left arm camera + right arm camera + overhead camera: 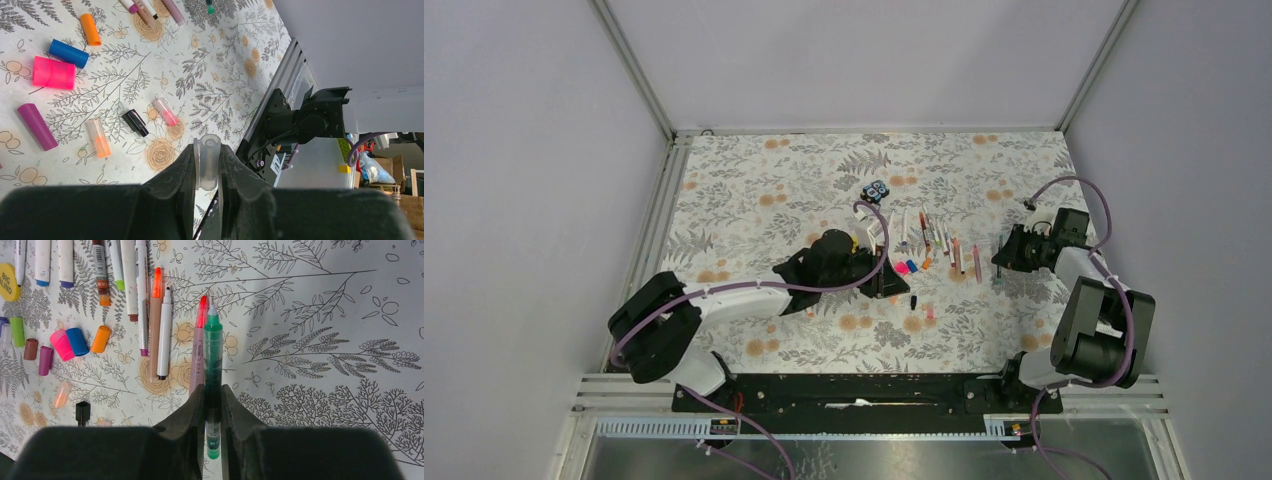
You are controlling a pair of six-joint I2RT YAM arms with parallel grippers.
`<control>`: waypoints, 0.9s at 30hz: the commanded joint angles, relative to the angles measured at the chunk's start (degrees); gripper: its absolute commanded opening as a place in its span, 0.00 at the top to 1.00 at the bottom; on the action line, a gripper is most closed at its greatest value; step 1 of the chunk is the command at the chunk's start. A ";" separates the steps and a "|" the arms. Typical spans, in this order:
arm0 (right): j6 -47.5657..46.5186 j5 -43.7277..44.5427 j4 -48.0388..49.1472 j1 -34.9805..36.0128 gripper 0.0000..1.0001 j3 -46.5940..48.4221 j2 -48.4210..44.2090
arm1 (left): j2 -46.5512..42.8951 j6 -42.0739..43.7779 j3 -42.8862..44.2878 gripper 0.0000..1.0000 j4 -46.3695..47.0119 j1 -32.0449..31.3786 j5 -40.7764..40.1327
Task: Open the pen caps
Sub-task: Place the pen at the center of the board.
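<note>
A clear pen cap (209, 150) is pinched between the fingers of the left gripper (209, 172) over the floral table (215, 75). A green pen (213, 340) is flanked closely by the fingers of the right gripper (213, 392), beside a pink pen (198, 350); whether it is clamped cannot be told. Loose caps (53, 73) are scattered near the pen row (131, 280).

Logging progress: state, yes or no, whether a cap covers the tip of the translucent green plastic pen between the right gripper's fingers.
No: the green pen shows a bare pointed tip beyond the right gripper.
</note>
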 commanded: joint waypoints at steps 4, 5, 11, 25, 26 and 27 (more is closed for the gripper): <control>-1.92 1.17 -2.16 -0.18 0.80 3.48 2.91 | 1.51 1.70 3.09 1.00 2.14 -1.74 -1.51; -1.89 1.26 -2.43 -0.18 0.79 3.80 3.38 | 1.71 1.79 3.26 1.00 2.14 -1.83 -1.55; -2.36 1.10 -3.76 -0.18 0.77 5.42 5.79 | 2.65 2.09 3.67 1.00 2.05 -2.66 -1.60; -2.85 0.28 -4.71 -0.19 0.66 6.13 7.04 | 3.53 2.65 4.33 1.00 1.53 -4.06 -2.16; -2.85 0.24 -4.66 -0.12 0.66 6.11 7.06 | 3.58 2.69 4.43 1.00 1.46 -4.15 -2.23; -2.85 0.23 -4.74 -0.15 0.65 6.11 6.96 | 3.69 2.79 4.58 1.00 1.37 -4.30 -2.21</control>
